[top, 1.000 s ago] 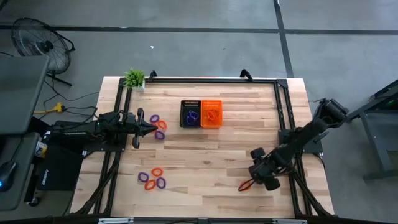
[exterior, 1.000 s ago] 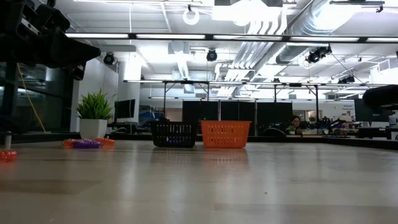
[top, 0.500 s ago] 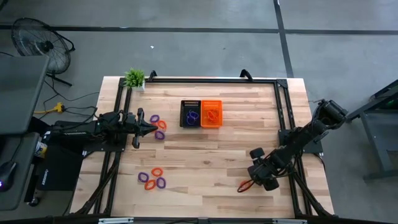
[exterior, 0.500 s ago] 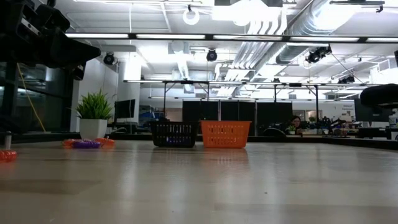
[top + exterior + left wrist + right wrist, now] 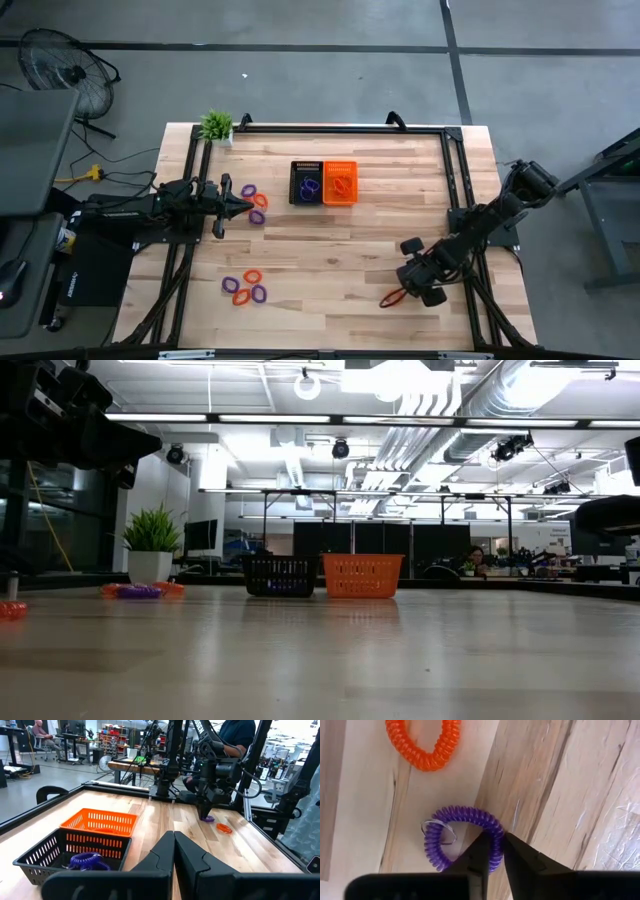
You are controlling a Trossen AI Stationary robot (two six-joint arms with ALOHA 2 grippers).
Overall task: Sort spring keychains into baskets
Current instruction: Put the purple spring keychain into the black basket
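Pale wood table (image 5: 330,250), grey floor; right end effector (image 5: 492,851) pinching purple keychain (image 5: 462,837); left end effector (image 5: 173,851) closed, empty

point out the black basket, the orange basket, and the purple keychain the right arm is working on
black basket (image 5: 306,183), high view, on its floor beside the purple coil inside.
orange basket (image 5: 340,183), high view, on its mesh floor.
purple keychain (image 5: 465,814), right wrist view, on the coil's arc away from the right tool (image 5: 498,851).
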